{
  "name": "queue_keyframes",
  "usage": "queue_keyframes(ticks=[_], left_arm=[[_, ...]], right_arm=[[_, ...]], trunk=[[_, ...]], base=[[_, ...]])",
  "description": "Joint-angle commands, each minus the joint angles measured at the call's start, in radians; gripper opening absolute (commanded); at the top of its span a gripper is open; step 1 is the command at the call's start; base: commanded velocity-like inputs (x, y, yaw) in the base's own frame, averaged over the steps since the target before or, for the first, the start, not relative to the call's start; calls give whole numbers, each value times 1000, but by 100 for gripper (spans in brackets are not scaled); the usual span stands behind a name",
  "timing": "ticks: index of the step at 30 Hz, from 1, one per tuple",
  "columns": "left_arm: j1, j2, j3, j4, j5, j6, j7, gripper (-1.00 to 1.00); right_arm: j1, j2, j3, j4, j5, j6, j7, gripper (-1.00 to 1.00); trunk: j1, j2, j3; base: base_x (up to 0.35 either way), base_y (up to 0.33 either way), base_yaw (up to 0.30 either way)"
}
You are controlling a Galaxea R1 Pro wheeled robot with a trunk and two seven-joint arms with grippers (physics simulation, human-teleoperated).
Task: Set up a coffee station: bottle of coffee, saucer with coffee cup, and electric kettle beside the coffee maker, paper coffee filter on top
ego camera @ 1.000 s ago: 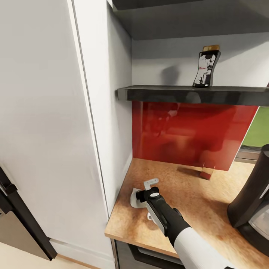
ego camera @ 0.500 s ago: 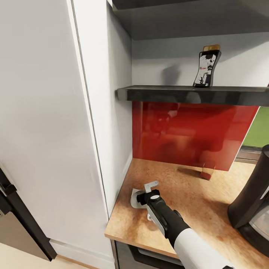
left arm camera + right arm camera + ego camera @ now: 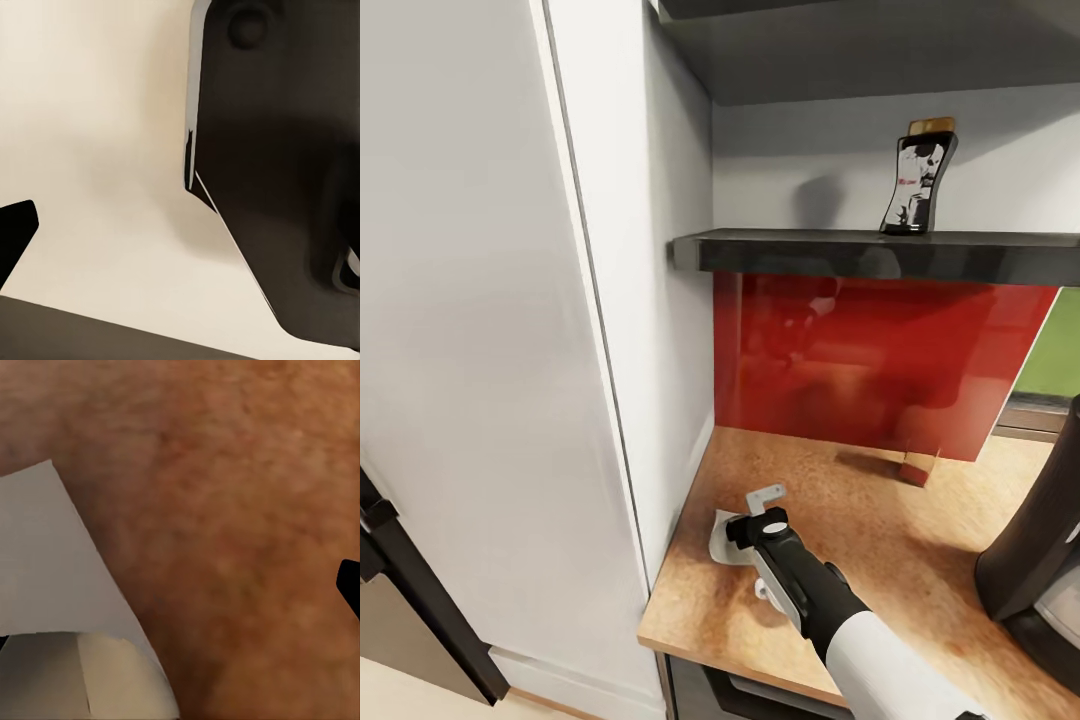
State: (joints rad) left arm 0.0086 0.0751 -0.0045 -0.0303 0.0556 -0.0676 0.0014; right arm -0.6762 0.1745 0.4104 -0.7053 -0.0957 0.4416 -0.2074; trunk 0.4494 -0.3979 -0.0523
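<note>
The dark bottle of coffee (image 3: 917,180) with a gold cap stands upright on the black kitchen shelf (image 3: 840,250). A white paper coffee filter (image 3: 718,536) lies flat on the wooden countertop (image 3: 860,540) near its left end. My right gripper (image 3: 753,530) hangs just over the filter, open, with one grey finger (image 3: 765,494) showing beyond it. In the right wrist view the filter (image 3: 52,585) spreads under the gripper (image 3: 176,615), whose fingertips sit far apart. The black coffee maker (image 3: 1035,560) stands at the counter's right edge. The left gripper (image 3: 172,225) hangs open over a pale floor.
A tall white cabinet (image 3: 510,350) walls off the counter's left side. A glossy red backsplash (image 3: 880,360) runs under the shelf, with a small reddish object (image 3: 913,468) at its foot. A dark appliance front (image 3: 400,590) is low on the left.
My right gripper has sunk slightly toward the filter. The head camera has shifted a little, moving the whole picture.
</note>
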Motion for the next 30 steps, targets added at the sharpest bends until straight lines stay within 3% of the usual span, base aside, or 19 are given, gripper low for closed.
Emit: queue_keyframes(ticks=[1, 12, 13, 30], left_arm=[[1, 0, -1, -2, 6, -1, 0, 100], [1, 0, -1, -2, 6, -2, 0, 100], [1, 0, -1, -2, 6, -3, 0, 100], [1, 0, -1, -2, 6, -4, 0, 100]], right_arm=[[-1, 0, 4, 0, -10, 3, -9, 100], [-2, 0, 5, 35, -11, 2, -9, 100], [-2, 0, 5, 36, -11, 2, -9, -100], [-1, 0, 4, 36, -10, 2, 39, -100]], trunk=[[1, -2, -2], [1, -2, -2], [1, -2, -2], [1, -2, -2]], base=[[2, 0, 0], [0, 0, 0], [0, 0, 0], [0, 0, 0]])
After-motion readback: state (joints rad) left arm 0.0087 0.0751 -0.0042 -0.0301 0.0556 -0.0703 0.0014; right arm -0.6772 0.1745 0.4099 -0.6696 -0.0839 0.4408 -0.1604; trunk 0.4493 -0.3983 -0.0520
